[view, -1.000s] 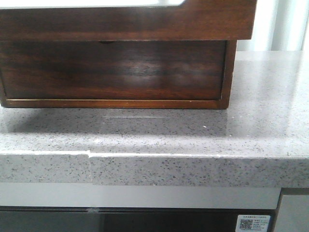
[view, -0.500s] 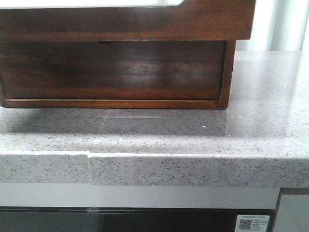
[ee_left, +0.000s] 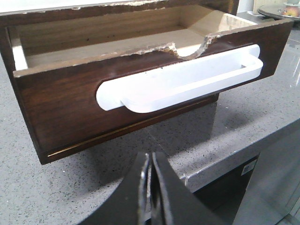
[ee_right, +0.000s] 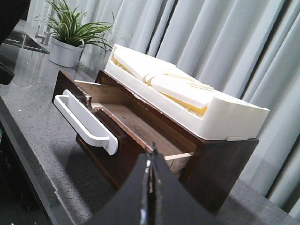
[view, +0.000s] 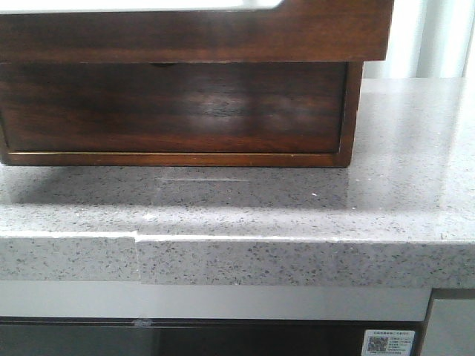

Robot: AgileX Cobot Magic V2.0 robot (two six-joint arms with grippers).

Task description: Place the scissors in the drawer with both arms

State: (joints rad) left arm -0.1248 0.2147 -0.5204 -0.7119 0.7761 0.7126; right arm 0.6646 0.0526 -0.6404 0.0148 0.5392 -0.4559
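we see a white tray (ee_right: 187, 93) atop the wooden cabinet (ee_right: 220, 168) on the grey tabletop (view: 386, 193), a potted plant (ee_right: 70, 40) beyond. the drawer (ee_left: 140, 89) stands pulled out, its white handle (ee_left: 187, 79) facing our left pincer (ee_left: 151, 187), clenched empty just before it. our right pincer (ee_right: 150, 187), also clenched, hovers beside the cabinet. scissors are in none of our views.

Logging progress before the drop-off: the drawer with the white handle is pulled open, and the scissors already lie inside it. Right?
Not quite. The drawer with the white handle is pulled open, but the left wrist view shows only bare wood inside it; no scissors appear in any view.
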